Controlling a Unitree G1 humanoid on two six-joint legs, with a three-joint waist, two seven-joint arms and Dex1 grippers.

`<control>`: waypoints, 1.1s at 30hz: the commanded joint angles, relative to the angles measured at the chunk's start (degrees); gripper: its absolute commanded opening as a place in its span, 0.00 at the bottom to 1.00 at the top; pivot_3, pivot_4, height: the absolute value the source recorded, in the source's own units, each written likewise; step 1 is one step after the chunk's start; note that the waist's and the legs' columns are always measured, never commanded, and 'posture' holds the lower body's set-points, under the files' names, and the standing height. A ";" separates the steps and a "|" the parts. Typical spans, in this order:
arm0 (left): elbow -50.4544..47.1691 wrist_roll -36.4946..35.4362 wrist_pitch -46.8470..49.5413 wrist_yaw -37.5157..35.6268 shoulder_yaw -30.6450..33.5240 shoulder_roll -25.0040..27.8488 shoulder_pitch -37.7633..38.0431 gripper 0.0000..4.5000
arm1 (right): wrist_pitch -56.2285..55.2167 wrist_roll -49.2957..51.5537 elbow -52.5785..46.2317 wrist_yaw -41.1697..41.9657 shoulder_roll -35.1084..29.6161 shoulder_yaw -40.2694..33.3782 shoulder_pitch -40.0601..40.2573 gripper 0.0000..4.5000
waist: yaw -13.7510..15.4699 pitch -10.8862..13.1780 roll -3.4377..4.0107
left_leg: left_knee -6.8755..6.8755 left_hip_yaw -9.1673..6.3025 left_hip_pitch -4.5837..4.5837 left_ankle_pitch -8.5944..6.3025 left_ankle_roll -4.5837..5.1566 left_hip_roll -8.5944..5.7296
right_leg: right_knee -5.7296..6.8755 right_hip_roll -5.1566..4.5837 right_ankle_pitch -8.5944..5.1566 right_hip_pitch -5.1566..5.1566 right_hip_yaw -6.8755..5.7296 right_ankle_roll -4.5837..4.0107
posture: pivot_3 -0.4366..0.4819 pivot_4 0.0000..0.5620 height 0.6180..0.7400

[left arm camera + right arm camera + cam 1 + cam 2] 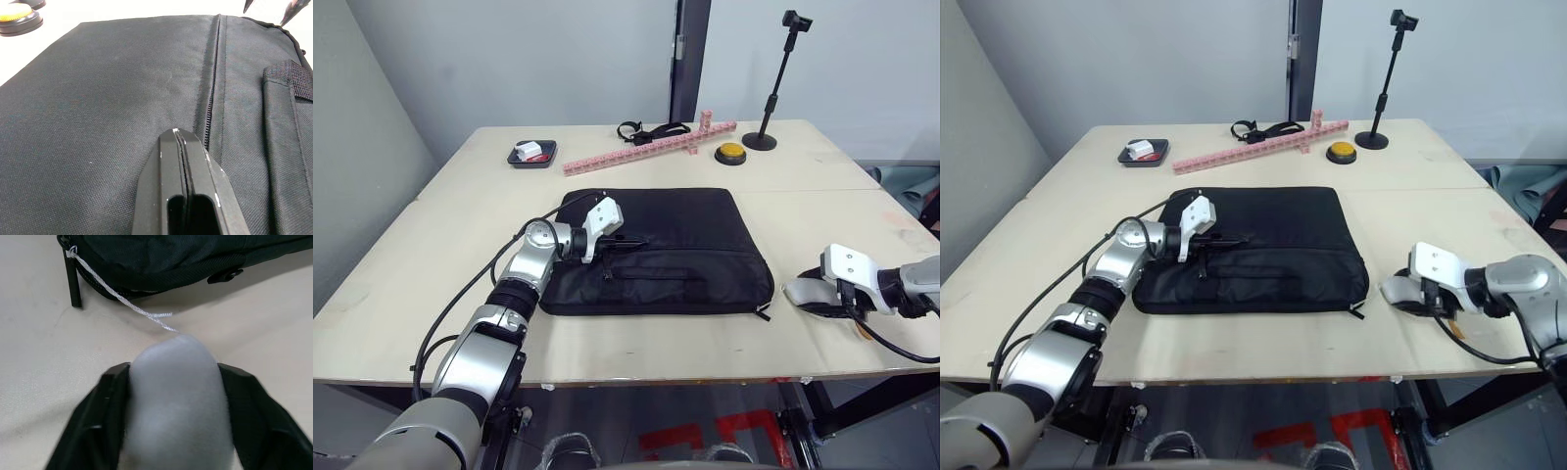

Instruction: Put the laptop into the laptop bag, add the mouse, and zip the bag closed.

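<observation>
The black laptop bag (666, 245) lies flat in the middle of the table, its front pocket and zipper line (211, 98) facing up. My left gripper (631, 242) rests on the bag's top beside that zipper, fingers (195, 161) pressed together with nothing seen between them. To the right of the bag, low over the table, my right gripper (173, 377) is closing on the white mouse (806, 292), one black finger (105, 401) on each side. A zipper pull with a white cord (122, 298) hangs at the bag's near right corner. The laptop is hidden.
At the back of the table sit a small black tray (531, 154), a long pink block strip (646, 148), a black strap (651, 129), a yellow button (730, 153) and a black camera stand (766, 137). Bare tabletop surrounds the bag.
</observation>
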 commanded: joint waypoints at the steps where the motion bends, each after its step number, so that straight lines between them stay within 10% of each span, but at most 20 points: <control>1: 4.50 5.00 3.51 -0.16 -4.28 0.61 3.91 0.00 | -0.54 0.35 -0.06 0.91 -0.77 -0.77 -0.69 0.27 | 0.00 0.00 0.00 | 0.00 0.00 0.00 0.00 0.00 0.00 | 0.00 0.00 0.00 0.00 0.00 0.00 | 0.48 0.27 1.00; 5: 4.39 5.12 3.51 -0.46 -4.53 0.69 4.27 0.00 | -0.89 0.71 0.21 1.60 -1.54 -1.73 -0.18 0.01 | -0.02 0.00 0.00 | 0.00 0.00 0.00 0.00 0.00 0.00 | 0.00 0.00 0.00 0.00 0.00 0.00 | 0.48 0.27 1.00; 33: 4.32 6.60 3.65 -3.41 -6.55 2.30 6.27 0.00 | -12.85 -10.50 22.17 -13.10 6.12 2.90 -21.76 0.01 | -0.50 -0.26 0.25 | 0.00 0.07 0.05 0.01 0.02 0.00 | 0.03 0.00 0.01 0.01 0.01 -0.02 | 0.48 0.27 1.00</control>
